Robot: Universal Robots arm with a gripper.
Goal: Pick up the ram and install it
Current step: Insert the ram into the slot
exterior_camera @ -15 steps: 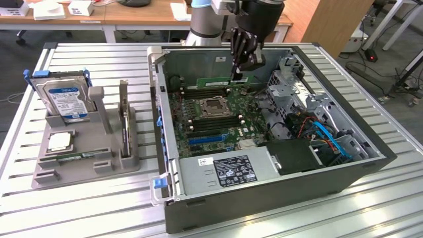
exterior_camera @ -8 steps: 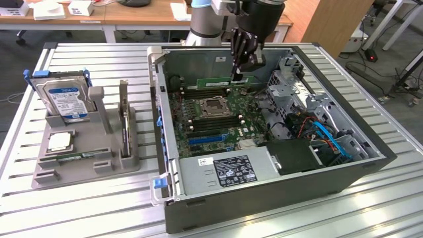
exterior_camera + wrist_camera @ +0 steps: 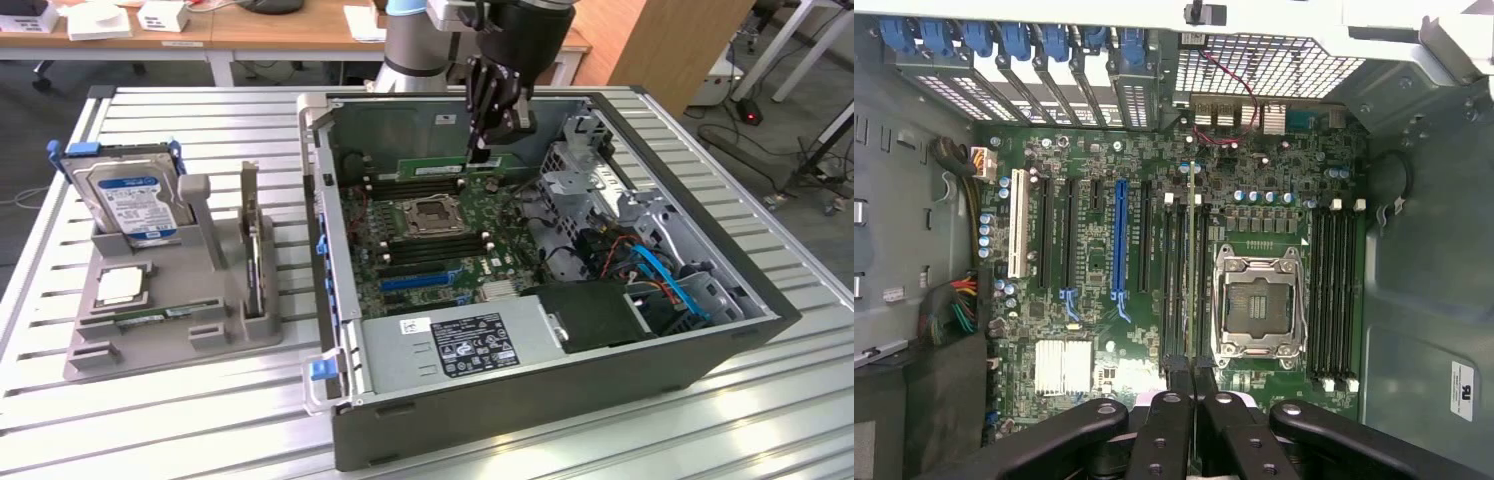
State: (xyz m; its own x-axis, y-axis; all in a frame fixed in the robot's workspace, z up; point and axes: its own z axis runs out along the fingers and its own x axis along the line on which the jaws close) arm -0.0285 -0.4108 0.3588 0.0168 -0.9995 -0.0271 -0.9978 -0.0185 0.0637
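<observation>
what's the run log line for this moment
gripper shut on ram | ram at memory slots inside open computer case | seated: cannot tell | hard drive on tray

ram (image 3: 1194, 280) edge-on, its face hidden; PSU label (image 3: 467, 345) txt too small

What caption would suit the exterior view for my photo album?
End effector shut on the ram, holding it above the motherboard inside the open computer case.

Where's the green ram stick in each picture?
Exterior view: the ram is held by the claw inside the open computer case, just past the processor socket.
Wrist view: the ram is a thin edge-on strip running out from the claw, beside the socket.
Shared landmark: the processor socket.
</observation>
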